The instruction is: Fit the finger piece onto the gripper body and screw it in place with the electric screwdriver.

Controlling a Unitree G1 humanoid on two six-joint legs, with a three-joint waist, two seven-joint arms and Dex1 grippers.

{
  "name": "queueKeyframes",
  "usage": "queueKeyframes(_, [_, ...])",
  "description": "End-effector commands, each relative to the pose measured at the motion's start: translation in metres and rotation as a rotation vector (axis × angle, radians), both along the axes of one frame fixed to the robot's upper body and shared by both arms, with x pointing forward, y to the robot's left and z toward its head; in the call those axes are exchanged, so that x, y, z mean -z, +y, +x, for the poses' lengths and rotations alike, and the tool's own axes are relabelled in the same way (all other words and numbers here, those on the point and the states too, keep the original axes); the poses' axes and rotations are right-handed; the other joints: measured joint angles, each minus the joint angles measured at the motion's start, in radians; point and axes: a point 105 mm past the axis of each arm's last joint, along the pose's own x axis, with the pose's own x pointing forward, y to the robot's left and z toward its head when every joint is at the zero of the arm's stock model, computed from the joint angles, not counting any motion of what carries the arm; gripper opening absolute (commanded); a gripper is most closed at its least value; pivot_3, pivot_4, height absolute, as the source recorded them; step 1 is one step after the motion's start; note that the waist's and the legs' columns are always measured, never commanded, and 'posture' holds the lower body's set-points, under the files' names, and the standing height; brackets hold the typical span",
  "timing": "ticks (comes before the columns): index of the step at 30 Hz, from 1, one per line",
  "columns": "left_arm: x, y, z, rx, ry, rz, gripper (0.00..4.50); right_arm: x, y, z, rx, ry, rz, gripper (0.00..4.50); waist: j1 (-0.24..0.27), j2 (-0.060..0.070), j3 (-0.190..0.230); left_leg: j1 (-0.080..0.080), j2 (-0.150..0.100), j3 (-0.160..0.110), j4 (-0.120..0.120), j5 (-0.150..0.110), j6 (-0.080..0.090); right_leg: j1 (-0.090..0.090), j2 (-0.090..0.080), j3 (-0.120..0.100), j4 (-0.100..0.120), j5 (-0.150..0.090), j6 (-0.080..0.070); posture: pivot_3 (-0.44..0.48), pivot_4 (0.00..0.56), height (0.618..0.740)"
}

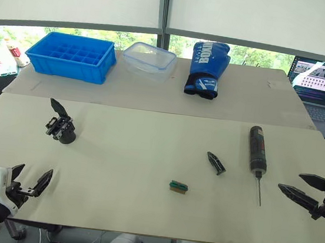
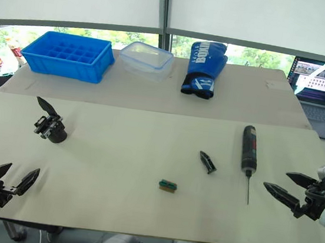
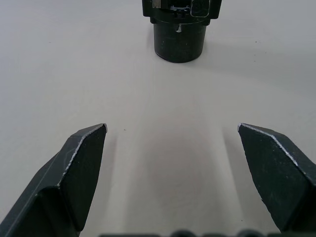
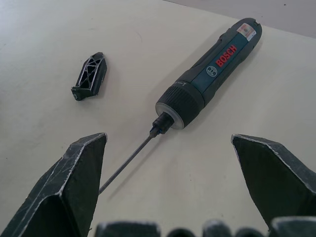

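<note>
Both tools spread, empty: left tool (image 1: 29,180) lower left of frame, right tool (image 1: 298,184) lower right. Gripper body (image 1: 61,127) mid-left on tabletop (image 1: 147,149). Finger piece (image 1: 215,162) center-right, lying flat; Bosch electric screwdriver (image 1: 257,150) just right of it, bit twd right tool.

Both head views look forward and down over the whole bench (image 1: 146,155). The left wrist camera sits low, facing the gripper body (image 3: 180,29) ahead of its gripper. The right wrist camera looks closely at the electric screwdriver (image 4: 207,84).
</note>
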Motion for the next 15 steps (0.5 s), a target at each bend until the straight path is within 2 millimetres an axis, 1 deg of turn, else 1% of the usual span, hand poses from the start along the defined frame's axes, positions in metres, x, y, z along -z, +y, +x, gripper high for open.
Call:
queueKeyframes(1, [-0.018, -0.003, 0.013, 0.002, -0.049, 0.038, 4.5, -0.021, 0.012, 0.005, -0.082, -0.051, -0.044, 4.46, 0.0, 0.0, 0.0, 0.0, 0.0, 0.0, 0.0, 0.0, 0.0, 0.0, 0.0, 0.0, 0.0, 0.0, 0.0, 0.0, 0.15, 0.74])
queueKeyframes(4, [-0.026, -0.013, 0.038, 0.017, -0.059, 0.046, 4.5, -0.034, 0.046, 0.005, -0.251, -0.062, -0.068, 4.46, 0.002, 0.003, 0.002, 0.0, -0.001, 0.0, 0.001, 0.001, -0.001, 0.0, 0.0, -0.001, 0.001, 0.0, 0.0, 0.0, 0.15, 0.74])
queueKeyframes(8, [-0.031, -0.017, 0.06, 0.02, -0.074, 0.038, 4.5, -0.039, 0.089, -0.001, -0.424, -0.05, -0.025, 4.46, 0.002, 0.001, 0.001, 0.0, 0.003, -0.001, 0.0, 0.002, -0.004, 0.0, 0.002, -0.003, 0.001, 0.0, 0.0, 0.0, 0.15, 0.74])
queueKeyframes(10, [-0.032, -0.018, 0.069, 0.02, -0.078, 0.038, 4.5, -0.042, 0.106, -0.005, -0.497, -0.046, 0.001, 4.46, 0.001, 0.001, 0.001, 0.0, 0.003, -0.002, 0.0, 0.004, -0.013, -0.001, 0.003, -0.004, 0.001, 0.003, -0.004, 0.0, 0.15, 0.74])
queueKeyframes(11, [-0.032, -0.019, 0.072, 0.023, -0.077, 0.042, 4.5, -0.042, 0.112, -0.006, -0.525, -0.046, 0.007, 4.46, 0.0, 0.001, 0.001, 0.0, 0.003, -0.002, 0.0, 0.004, -0.013, -0.002, 0.002, -0.003, 0.001, 0.006, -0.008, 0.0, 0.15, 0.74])
queueKeyframes(15, [-0.029, -0.015, 0.083, 0.012, -0.069, 0.043, 4.5, -0.046, 0.132, -0.006, -0.601, -0.072, 0.018, 4.46, -0.001, 0.0, 0.001, -0.001, 0.003, -0.001, 0.0, 0.001, -0.011, -0.003, 0.003, -0.004, 0.0, 0.006, -0.009, 0.0, 0.15, 0.74])
